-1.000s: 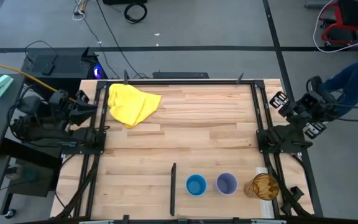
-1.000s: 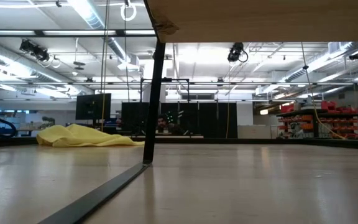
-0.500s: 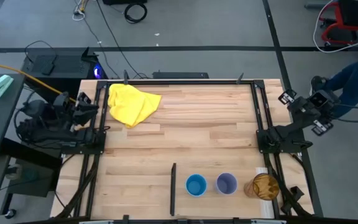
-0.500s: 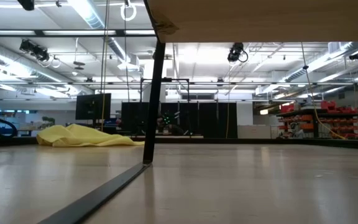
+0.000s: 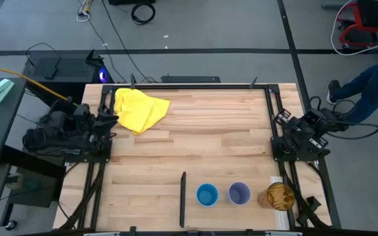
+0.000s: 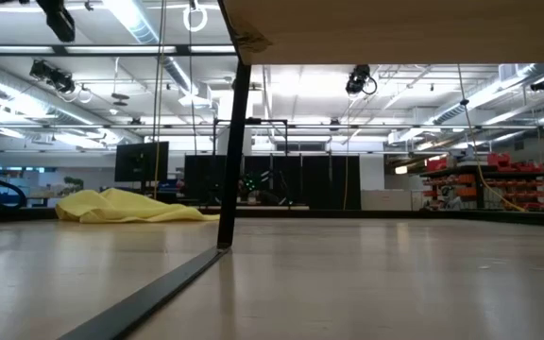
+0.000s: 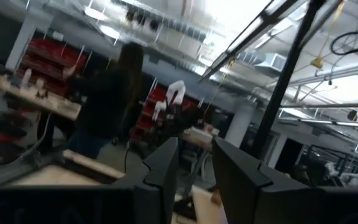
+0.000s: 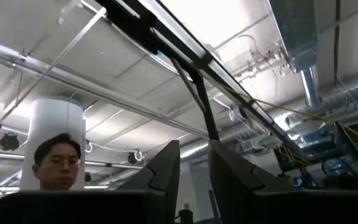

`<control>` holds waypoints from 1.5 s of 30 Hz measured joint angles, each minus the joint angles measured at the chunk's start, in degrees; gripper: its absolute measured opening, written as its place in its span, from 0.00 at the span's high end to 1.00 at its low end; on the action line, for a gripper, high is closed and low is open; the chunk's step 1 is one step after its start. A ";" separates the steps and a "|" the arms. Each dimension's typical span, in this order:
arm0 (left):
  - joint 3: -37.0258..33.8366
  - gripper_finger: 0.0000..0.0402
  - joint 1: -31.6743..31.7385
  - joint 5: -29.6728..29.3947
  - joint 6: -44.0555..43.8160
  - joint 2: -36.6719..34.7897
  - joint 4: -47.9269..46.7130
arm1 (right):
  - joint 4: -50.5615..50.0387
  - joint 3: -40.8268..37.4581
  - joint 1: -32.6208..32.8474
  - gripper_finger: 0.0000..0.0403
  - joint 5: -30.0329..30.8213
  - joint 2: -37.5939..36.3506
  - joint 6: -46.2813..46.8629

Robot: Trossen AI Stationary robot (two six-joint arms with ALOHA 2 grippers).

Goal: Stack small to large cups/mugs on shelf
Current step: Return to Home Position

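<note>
Both arms have tucked in further; my left claw [image 7: 194,142] and right claw [image 8: 193,143] are pressed nearly together, empty. I should settle slowly (no swinging inward): blue cup [image 5: 207,195], lavender cup [image 5: 239,193] and amber tumbler [image 5: 279,195] stand side by side on the shelf [image 6: 395,28].

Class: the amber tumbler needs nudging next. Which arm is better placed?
Right, probably: the right gripper is nearer the amber tumbler; the left gripper waits opposite, by the yellow cloth.

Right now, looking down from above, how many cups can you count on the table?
3, in one row in the high view: the blue cup on the left, the purple cup in the middle, the amber tumbler on the right. None appears hidden.
</note>
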 joint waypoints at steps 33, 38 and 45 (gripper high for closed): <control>-19.48 0.73 0.02 0.18 -7.27 0.11 16.33 | 6.80 -10.17 0.00 0.77 1.32 -0.04 7.20; -19.48 0.73 0.02 0.18 -3.02 0.13 12.92 | 0.32 -10.17 0.02 0.77 1.29 -0.04 7.37; -19.48 0.73 0.02 0.17 -0.46 0.13 3.73 | -12.26 -10.17 0.01 0.77 1.31 0.00 4.18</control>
